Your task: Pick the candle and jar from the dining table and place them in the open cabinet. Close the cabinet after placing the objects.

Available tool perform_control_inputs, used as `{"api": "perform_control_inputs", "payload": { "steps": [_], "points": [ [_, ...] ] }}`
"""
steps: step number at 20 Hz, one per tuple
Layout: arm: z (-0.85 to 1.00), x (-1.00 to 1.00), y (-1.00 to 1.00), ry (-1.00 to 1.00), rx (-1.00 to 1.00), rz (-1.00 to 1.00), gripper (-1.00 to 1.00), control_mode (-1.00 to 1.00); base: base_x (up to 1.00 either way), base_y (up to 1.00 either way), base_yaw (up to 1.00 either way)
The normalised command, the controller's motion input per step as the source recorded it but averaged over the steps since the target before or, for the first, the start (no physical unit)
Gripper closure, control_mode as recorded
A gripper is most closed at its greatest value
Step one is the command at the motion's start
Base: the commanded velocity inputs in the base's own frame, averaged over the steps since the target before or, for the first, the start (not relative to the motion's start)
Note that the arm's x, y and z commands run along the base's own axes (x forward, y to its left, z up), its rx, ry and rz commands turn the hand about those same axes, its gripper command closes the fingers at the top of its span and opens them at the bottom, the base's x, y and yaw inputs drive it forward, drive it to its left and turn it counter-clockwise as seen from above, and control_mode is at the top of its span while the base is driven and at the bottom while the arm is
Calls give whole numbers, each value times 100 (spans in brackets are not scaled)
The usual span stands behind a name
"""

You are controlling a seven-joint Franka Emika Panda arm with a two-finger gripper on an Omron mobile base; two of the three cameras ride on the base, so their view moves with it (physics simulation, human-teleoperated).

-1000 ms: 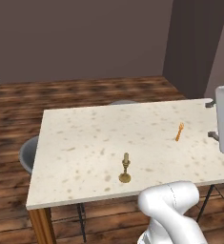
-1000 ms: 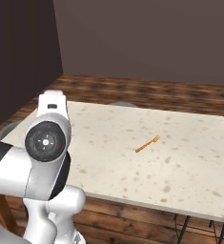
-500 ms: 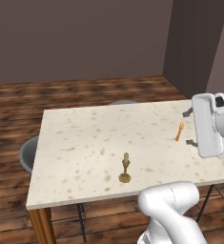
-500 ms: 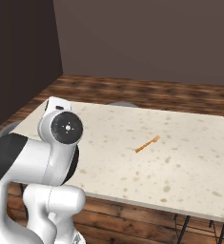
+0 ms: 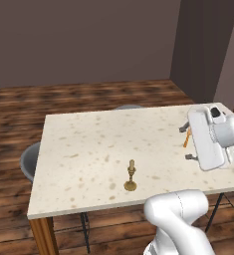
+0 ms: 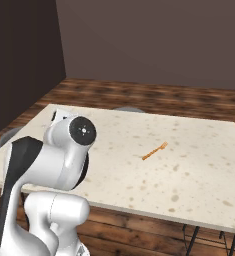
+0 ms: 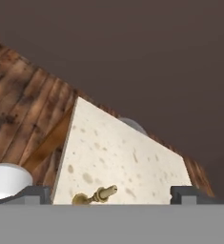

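The candle [image 5: 131,175], a cream stub on a slim brass holder, stands upright near the front edge of the dining table [image 5: 88,144]. My gripper [image 5: 187,143] hovers over the table's right part, well to the right of the candle, its fingers pointing left and open with nothing between them. In the hand view the candle [image 7: 96,194] lies low in the frame between the two fingertips [image 7: 35,193], far off on the table [image 7: 113,152]. The jar and the cabinet are out of view.
A small orange fork [image 6: 154,151] lies on the right half of the table, just behind my gripper in the left base view. A grey chair [image 5: 29,159] stands at the table's left side and another [image 5: 128,106] at its far side. Wooden floor surrounds the table.
My hand has swung in from the right edge of the left base view to over the table's right part, turning its fingers toward the candle. The jaws stayed open.
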Motion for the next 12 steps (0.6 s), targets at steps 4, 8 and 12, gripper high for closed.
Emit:
{"api": "perform_control_inputs", "payload": {
  "steps": [4,8,12],
  "points": [
    [-57,-5,9,7,5,5,-100,-100,0,0,0],
    [-55,1,16,11,0,2,-100,-100,0,0,0],
    [-43,3,4,8,0,1,-100,-100,0,0,0]
  ]
}}
